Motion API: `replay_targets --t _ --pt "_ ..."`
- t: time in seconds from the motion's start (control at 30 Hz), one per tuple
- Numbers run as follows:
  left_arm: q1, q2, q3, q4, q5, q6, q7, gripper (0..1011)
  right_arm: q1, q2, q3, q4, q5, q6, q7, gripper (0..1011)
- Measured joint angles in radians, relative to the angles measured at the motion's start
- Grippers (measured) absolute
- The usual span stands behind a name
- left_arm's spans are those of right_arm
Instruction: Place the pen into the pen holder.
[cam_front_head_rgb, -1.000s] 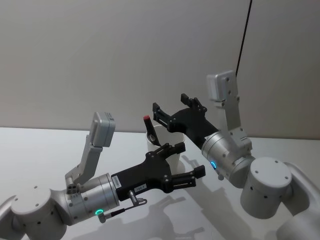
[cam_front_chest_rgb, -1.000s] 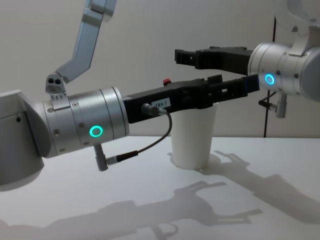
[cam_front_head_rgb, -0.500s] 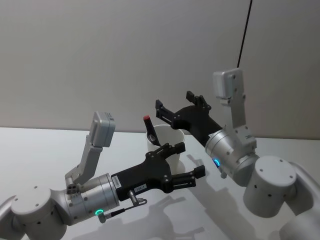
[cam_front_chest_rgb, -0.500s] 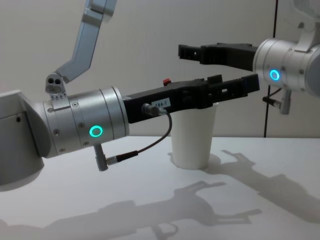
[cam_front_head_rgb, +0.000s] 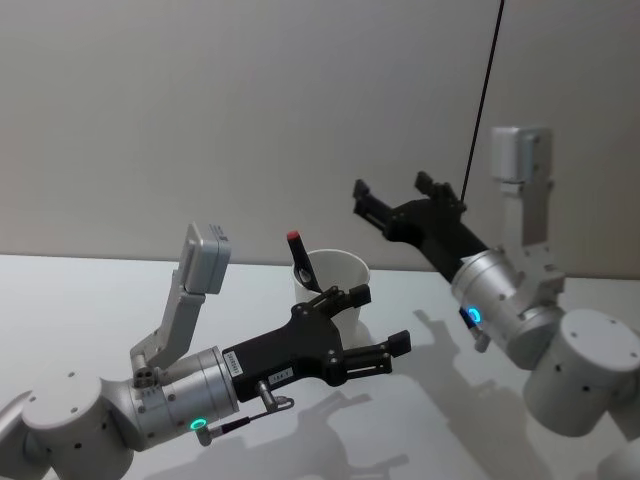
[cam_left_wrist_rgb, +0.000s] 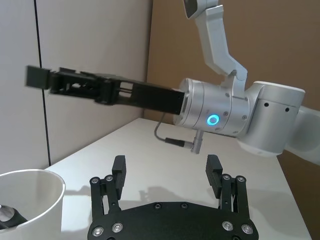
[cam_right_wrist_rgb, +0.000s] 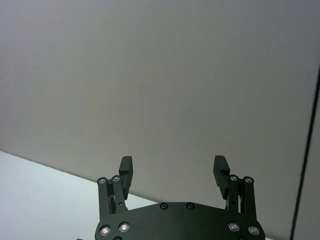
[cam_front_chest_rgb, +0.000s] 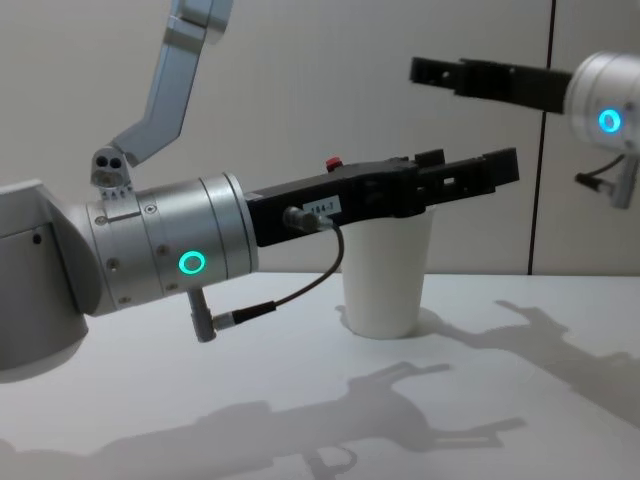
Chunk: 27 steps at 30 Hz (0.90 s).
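Pen (cam_front_head_rgb: 299, 258) stands in pen holder (cam_front_head_rgb: 335, 290), red end up, leaning left

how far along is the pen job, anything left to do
It looks done: the pen stands in the white cup, its red end poking above the rim. Nothing is in hand. The right tool is open and raised to the right of the cup; the left tool is open, near the cup. What is left is probably just parking both arms.

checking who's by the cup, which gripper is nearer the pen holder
Left. The left gripper hangs open just in front of the pen holder; the right gripper, also open, is raised above and off to its right.
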<state>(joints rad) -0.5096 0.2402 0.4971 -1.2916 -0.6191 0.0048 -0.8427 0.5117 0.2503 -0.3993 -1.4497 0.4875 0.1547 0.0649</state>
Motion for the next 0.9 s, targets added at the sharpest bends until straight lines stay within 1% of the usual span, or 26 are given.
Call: replay_targets --t 0.23,0.5,0.7,0.8,0.83,0.9 --pt "0.000 0.000 0.000 0.000 0.000 0.000 0.000 1003 -0.035 0.007 0.046 -0.049 0.039 0.029 -0.013 1001" --pt "0.004 0.001 0.000 -0.003 0.004 0.000 0.009 1003 -0.045 0.009 0.049 -0.055 0.037 0.028 -0.014 1001" --pt "0.020 0.009 -0.003 -0.024 0.030 0.000 0.060 1003 -0.084 0.015 0.059 -0.076 0.018 0.016 -0.013 1001" --pt "0.036 0.018 -0.005 -0.043 0.054 0.000 0.107 1003 -0.112 0.020 0.067 -0.091 0.004 0.007 -0.013 1001" --pt "0.036 0.018 -0.005 -0.043 0.054 0.000 0.107 1003 -0.119 0.021 0.069 -0.095 0.000 0.004 -0.012 1001" --pt "0.049 0.025 -0.007 -0.060 0.075 0.000 0.149 1004 -0.142 0.025 0.075 -0.108 -0.012 -0.003 -0.011 1001"
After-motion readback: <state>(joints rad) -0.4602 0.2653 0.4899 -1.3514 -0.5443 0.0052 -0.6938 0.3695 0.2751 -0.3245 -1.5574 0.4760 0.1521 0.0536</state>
